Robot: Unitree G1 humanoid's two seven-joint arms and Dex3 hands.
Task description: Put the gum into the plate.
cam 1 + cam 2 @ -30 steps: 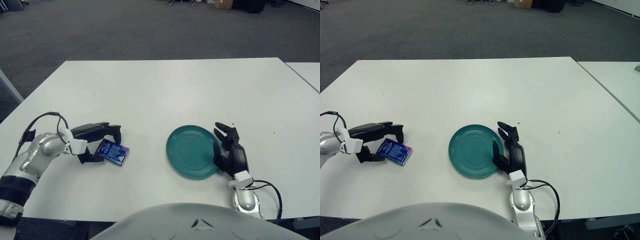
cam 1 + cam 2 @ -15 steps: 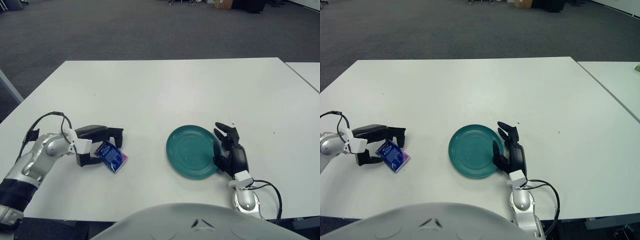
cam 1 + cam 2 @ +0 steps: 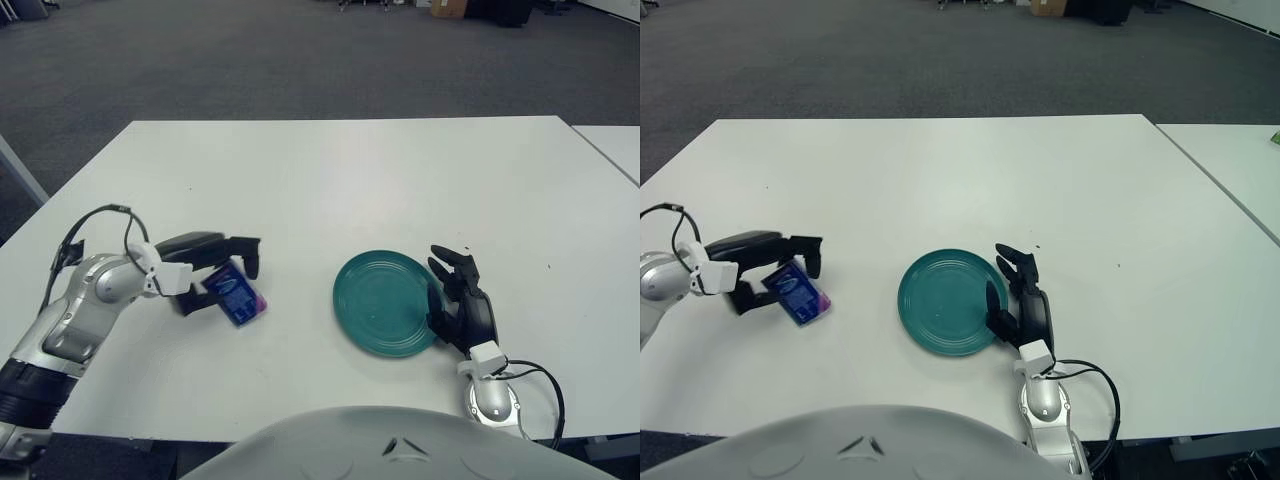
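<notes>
The gum (image 3: pixel 234 291) is a flat blue and purple pack, tilted up on its edge in my left hand (image 3: pixel 215 272), a little above the white table (image 3: pixel 330 180). The hand's black fingers (image 3: pixel 243 250) close over it from above, the thumb from below. The teal plate (image 3: pixel 385 301) lies flat on the table to the right of the gum, about a hand's width away. My right hand (image 3: pixel 462 300) rests at the plate's right rim with its fingers spread, holding nothing.
A second white table (image 3: pixel 610 140) stands apart at the far right. Grey carpet lies beyond the far edge. My own torso (image 3: pixel 390 445) fills the bottom of the view.
My left hand has closed on the gum, tipped it up off the table and carried it a little to the right, toward the plate. The right hand has not moved.
</notes>
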